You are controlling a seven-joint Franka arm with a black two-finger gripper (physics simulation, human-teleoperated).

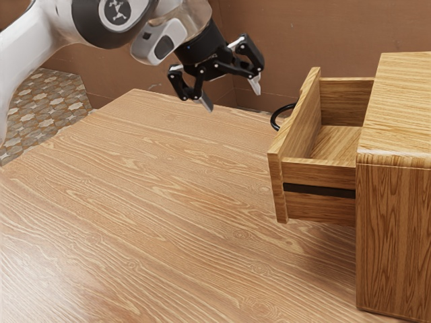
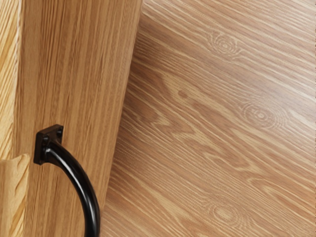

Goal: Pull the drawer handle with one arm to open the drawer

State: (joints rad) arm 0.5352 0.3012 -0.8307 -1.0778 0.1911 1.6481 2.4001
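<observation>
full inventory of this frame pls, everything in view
cabinet: 1, light wood, on the table at the exterior view's right
drawer: 1, same wood, standing open out of the cabinet toward the exterior view's left
handle: 1, black, curved, on the drawer's front face
table: 1, wood grain, under everything
floor: patterned tiles, exterior view's left, beyond the table
wall: brown, behind the table
arm: 1, white and grey, coming in from the exterior view's upper left
gripper: 1, black, open, in the air above the table, apart from the handle
</observation>
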